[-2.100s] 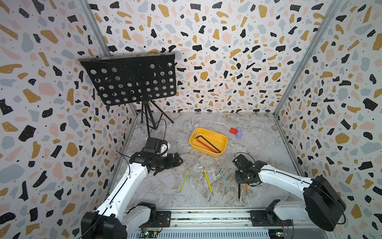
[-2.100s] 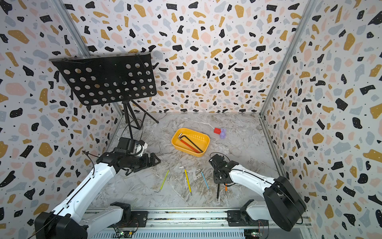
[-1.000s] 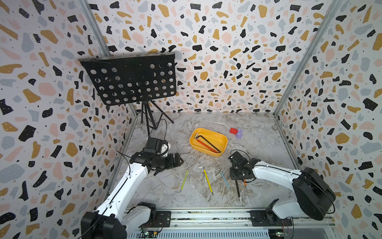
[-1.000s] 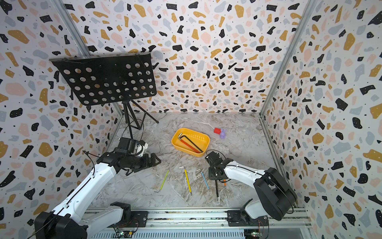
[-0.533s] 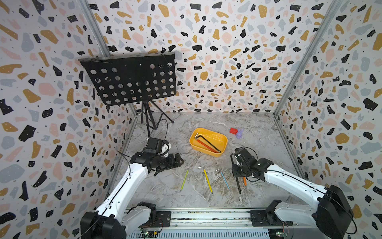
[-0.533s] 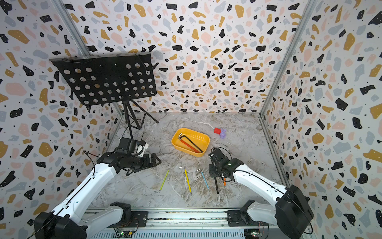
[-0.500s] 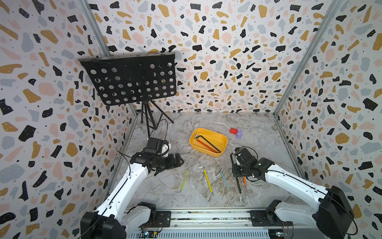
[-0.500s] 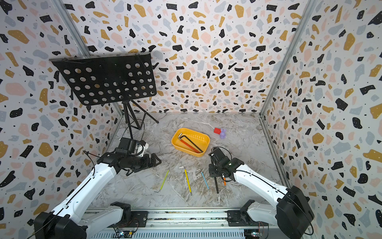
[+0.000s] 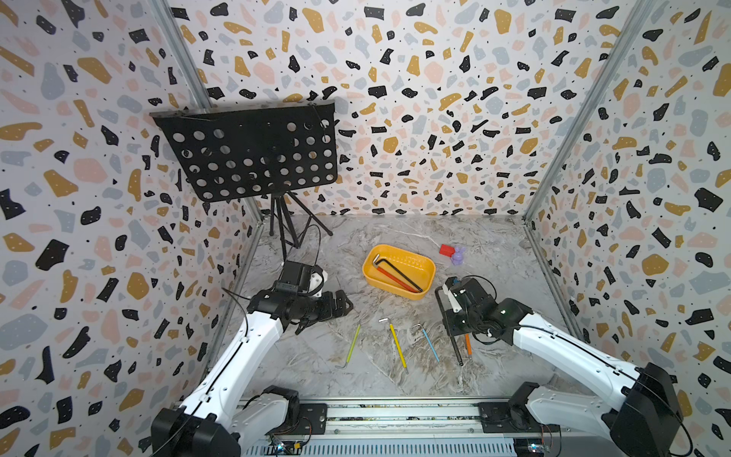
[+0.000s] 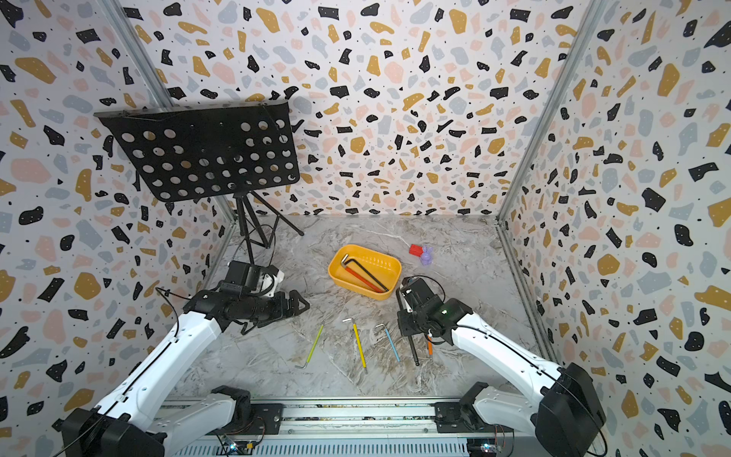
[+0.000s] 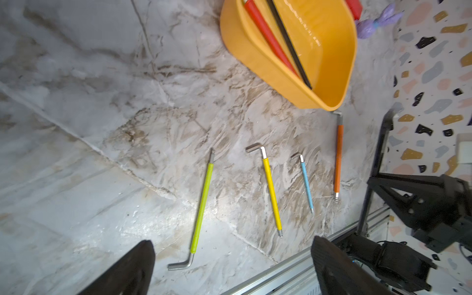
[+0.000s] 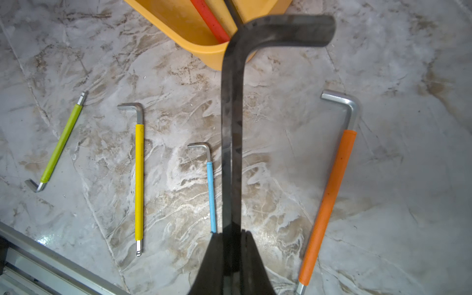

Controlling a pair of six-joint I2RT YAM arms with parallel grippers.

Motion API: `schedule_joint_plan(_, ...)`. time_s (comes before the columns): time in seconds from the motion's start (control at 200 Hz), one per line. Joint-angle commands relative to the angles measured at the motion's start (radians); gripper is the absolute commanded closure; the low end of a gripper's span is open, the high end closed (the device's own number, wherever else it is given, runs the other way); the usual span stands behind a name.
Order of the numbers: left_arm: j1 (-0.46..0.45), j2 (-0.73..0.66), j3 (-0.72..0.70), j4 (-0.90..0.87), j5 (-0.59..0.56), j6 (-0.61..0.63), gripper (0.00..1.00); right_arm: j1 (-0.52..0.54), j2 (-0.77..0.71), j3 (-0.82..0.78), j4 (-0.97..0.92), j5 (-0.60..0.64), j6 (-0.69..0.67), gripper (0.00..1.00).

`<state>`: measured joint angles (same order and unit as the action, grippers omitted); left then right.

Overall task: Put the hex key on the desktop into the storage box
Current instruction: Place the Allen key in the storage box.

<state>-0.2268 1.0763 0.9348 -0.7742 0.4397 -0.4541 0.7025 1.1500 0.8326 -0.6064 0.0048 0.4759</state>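
My right gripper (image 12: 231, 237) (image 9: 451, 330) is shut on a long black hex key (image 12: 231, 127) (image 10: 413, 348). The key's bent end is raised beside the near right corner of the yellow-orange storage box (image 9: 391, 291) (image 12: 184, 23). A red hex key (image 9: 395, 279) and a black one (image 9: 399, 271) lie in the box. On the desktop (image 9: 375, 380), green (image 9: 353, 344), yellow (image 9: 396, 344), blue (image 9: 430, 344) and orange (image 9: 468, 345) hex keys lie in a row. My left gripper (image 9: 346, 306) (image 11: 229, 268) hovers open and empty left of the box.
A black perforated music stand (image 9: 253, 154) stands at the back left on a tripod. A small red block (image 9: 447, 249) and a purple toy (image 9: 458, 255) sit behind the box to the right. A metal rail (image 9: 395, 411) runs along the front edge. Patterned walls enclose three sides.
My right gripper, still shut on the black hex key, has shifted a little left and toward the box, and the arm's elbow has swung. The left arm has not moved.
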Motion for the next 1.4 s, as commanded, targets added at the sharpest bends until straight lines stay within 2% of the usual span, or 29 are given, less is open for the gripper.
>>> schedule_joint_plan(0.0,-0.006,0.024,0.125,0.090,0.040,-0.027,0.00,0.002,0.001,0.077,-0.020,0.013,-0.043,1.00)
schedule_joint_plan(0.225,-0.006,0.221,0.311,0.132,0.045,-0.030,0.00,0.003,0.059,0.142,-0.014,-0.005,-0.074,1.00)
schedule_joint_plan(0.42,-0.005,0.348,0.331,0.171,0.057,-0.019,0.00,0.002,0.146,0.246,-0.043,0.000,-0.124,1.00)
schedule_joint_plan(0.546,0.002,0.340,0.295,0.198,0.053,-0.031,0.00,0.000,0.211,0.301,-0.044,0.013,-0.168,1.00)
schedule_joint_plan(0.676,0.008,0.266,0.264,0.240,0.024,-0.005,0.00,-0.006,0.299,0.385,-0.052,0.000,-0.212,1.00)
schedule_joint_plan(0.826,0.009,0.205,0.194,0.305,0.003,-0.037,0.00,-0.016,0.399,0.489,-0.052,-0.008,-0.265,1.00)
schedule_joint_plan(1.166,0.026,0.272,0.197,0.312,0.099,-0.087,0.00,-0.058,0.599,0.729,-0.080,-0.008,-0.373,1.00)
schedule_joint_plan(1.397,0.028,0.291,0.199,0.312,0.111,-0.098,0.00,-0.067,0.723,0.898,-0.102,0.003,-0.455,1.00)
